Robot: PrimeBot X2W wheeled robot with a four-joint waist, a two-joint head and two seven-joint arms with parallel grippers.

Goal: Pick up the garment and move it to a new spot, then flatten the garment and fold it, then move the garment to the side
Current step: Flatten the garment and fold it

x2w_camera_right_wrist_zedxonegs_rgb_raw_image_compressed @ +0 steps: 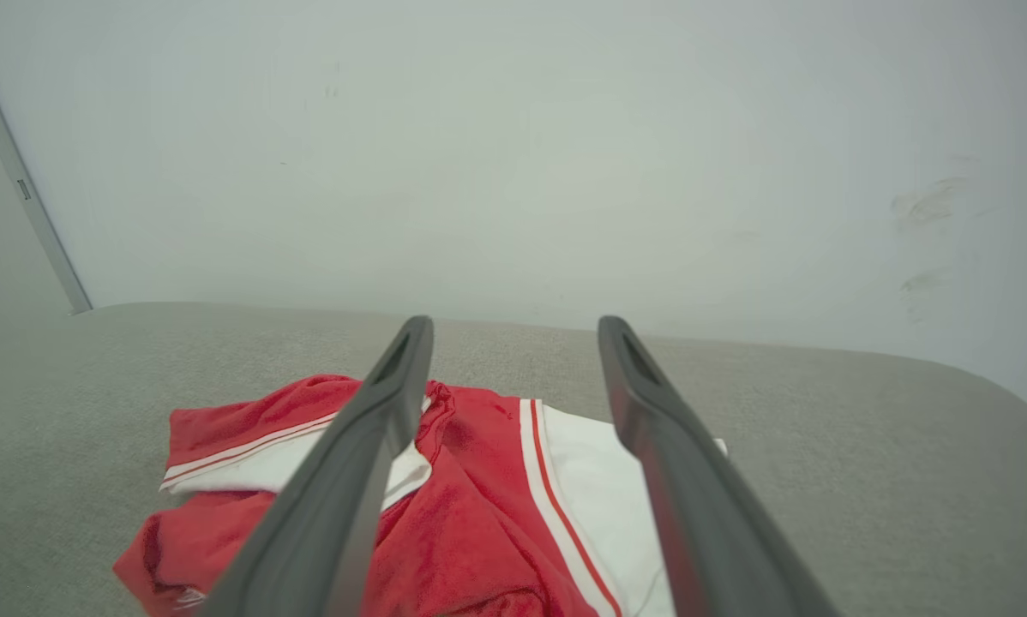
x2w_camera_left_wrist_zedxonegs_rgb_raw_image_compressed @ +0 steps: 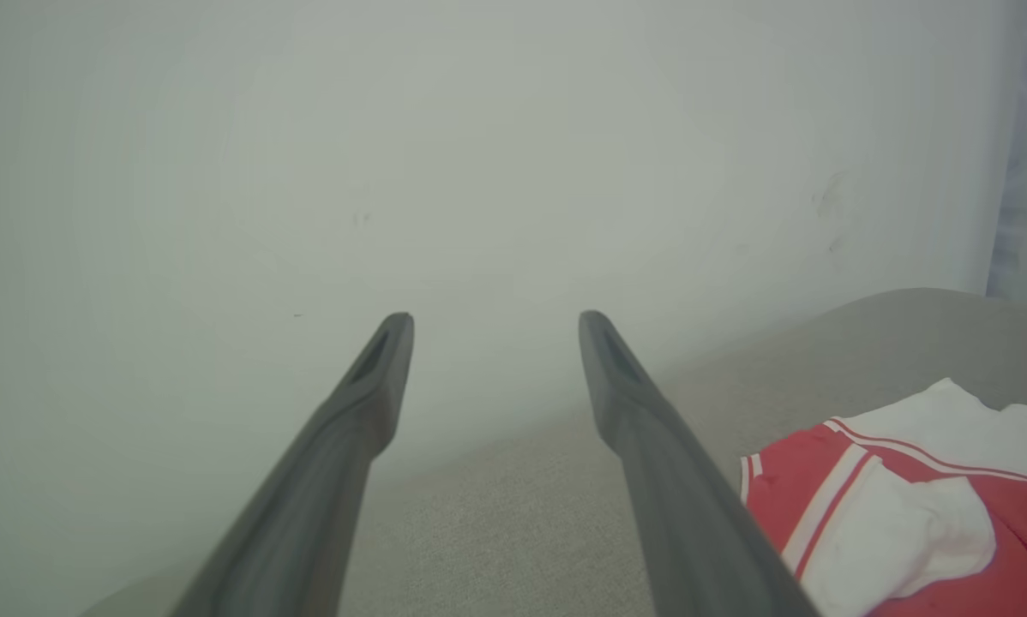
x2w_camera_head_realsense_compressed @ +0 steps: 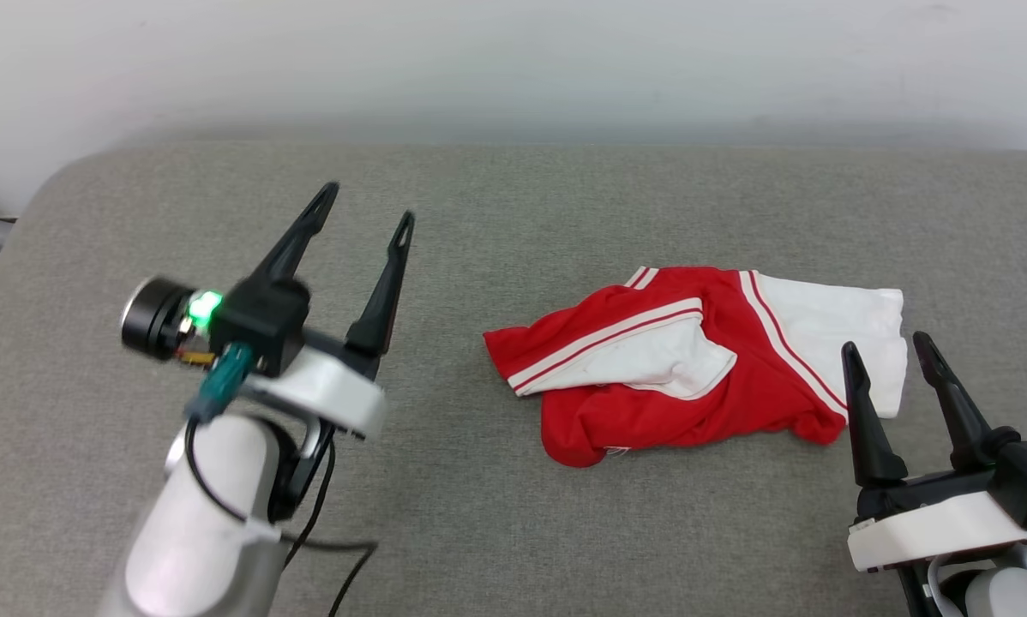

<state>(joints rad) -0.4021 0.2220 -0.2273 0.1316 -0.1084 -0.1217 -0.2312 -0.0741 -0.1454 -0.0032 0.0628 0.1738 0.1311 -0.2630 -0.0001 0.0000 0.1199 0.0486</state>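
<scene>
The garment [x2w_camera_head_realsense_compressed: 693,364], a red T-shirt with white sleeves and red-and-white striped trim, lies crumpled on the grey padded surface [x2w_camera_head_realsense_compressed: 513,214], right of centre. In the left wrist view the garment [x2w_camera_left_wrist_zedxonegs_rgb_raw_image_compressed: 908,506] shows at the lower right; in the right wrist view the garment [x2w_camera_right_wrist_zedxonegs_rgb_raw_image_compressed: 479,480] lies just ahead, between and under the fingers. My left gripper [x2w_camera_head_realsense_compressed: 368,201] is raised over the surface well left of the garment, open and empty. My right gripper [x2w_camera_head_realsense_compressed: 886,347] stands open at the garment's near right edge, nothing between its fingers.
A pale wall [x2w_camera_head_realsense_compressed: 513,60] runs along the far edge of the surface. The surface's rounded left corner [x2w_camera_head_realsense_compressed: 42,197] drops off to the floor. A black cable [x2w_camera_head_realsense_compressed: 325,531] hangs from my left forearm.
</scene>
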